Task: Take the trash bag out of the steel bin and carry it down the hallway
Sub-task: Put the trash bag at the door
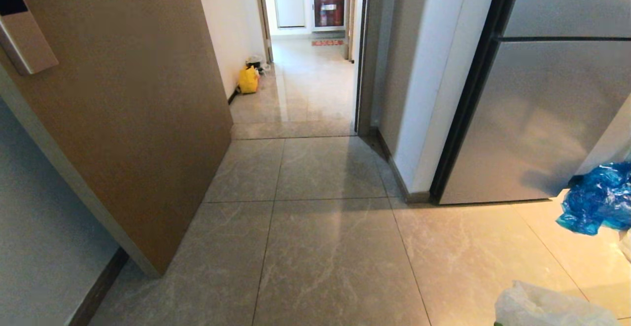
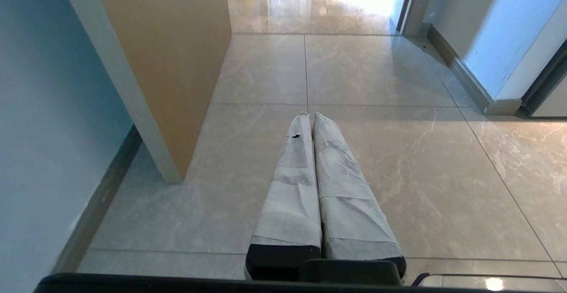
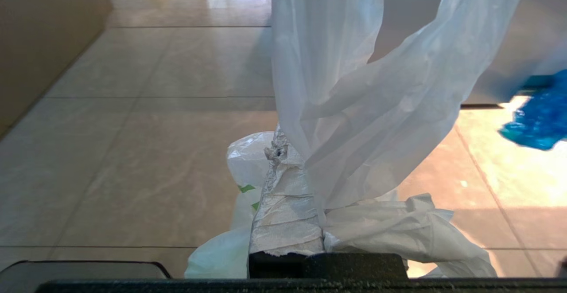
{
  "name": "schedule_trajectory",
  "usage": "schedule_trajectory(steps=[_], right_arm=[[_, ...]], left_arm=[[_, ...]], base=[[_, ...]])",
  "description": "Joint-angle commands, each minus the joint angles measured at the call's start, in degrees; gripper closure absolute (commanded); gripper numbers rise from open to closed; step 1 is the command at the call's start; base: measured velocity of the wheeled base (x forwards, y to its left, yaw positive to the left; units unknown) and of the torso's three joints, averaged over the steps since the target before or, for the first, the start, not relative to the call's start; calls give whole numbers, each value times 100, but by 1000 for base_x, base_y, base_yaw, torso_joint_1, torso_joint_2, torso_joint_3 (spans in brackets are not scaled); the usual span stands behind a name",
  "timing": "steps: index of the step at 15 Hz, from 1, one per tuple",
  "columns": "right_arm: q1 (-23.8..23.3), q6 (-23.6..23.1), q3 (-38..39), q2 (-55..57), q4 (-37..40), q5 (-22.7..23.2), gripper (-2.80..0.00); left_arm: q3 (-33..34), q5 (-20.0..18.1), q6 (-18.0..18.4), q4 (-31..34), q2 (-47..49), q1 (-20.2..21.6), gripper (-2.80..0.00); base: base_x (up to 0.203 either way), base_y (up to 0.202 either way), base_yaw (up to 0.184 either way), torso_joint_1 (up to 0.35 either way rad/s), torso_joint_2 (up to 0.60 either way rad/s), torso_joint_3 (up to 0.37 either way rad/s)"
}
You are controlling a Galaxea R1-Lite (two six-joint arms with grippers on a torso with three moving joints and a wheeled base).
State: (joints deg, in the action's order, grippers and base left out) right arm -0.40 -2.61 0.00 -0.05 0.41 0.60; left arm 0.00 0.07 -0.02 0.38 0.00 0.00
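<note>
While the right gripper [image 3: 305,169] stays out of the head view, its own wrist view shows the wrapped fingers [image 3: 285,204] closed on the trash bag [image 3: 354,120]: thin translucent white plastic is pinched between them, one loop of it spreads up in front of the camera, and the crumpled rest, with small green marks, drapes over and beside the fingers. A rumpled white corner of the same bag [image 1: 547,308] shows at the bottom right edge of the head view, above the tiled floor [image 1: 335,247]. The left gripper [image 2: 308,115] is empty, its two wrapped fingers [image 2: 336,186] pressed together side by side and pointing forward over the floor tiles. Ahead, the hallway [image 1: 305,84] runs away from the camera between an open tan door [image 1: 123,99] on the left and a white wall corner [image 1: 424,84] on the right; a yellow bag [image 1: 248,80] sits on the floor against the left wall, well down the corridor, with a small dark object just behind it. A steel-fronted refrigerator [image 1: 542,114] stands to the right, and a crumpled blue plastic bag [image 1: 599,198] shows at the right edge, near its lower corner. The steel bin appears in no view.
</note>
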Motion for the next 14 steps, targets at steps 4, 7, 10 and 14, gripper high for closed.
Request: schedule_trajectory(steps=[4,7,10,14], right_arm=[[5,-3,0,-4,2,-7,0],[5,-5,0,-4,2,2,0],[-3,-3,0,-4,2,-7,0],[5,-3,0,-4,2,2,0]], left_arm=[[0,1,2,-3,0,0,0],[0,1,16,-3,0,0,0],[0,1,20,-3,0,0,0],[0,1,11,-3,0,0,0]], base=[[-2,101,0,1,2,2],[0,155,1,2,3,3],[0,0,0,0,0,0],[0,0,0,0,0,0]])
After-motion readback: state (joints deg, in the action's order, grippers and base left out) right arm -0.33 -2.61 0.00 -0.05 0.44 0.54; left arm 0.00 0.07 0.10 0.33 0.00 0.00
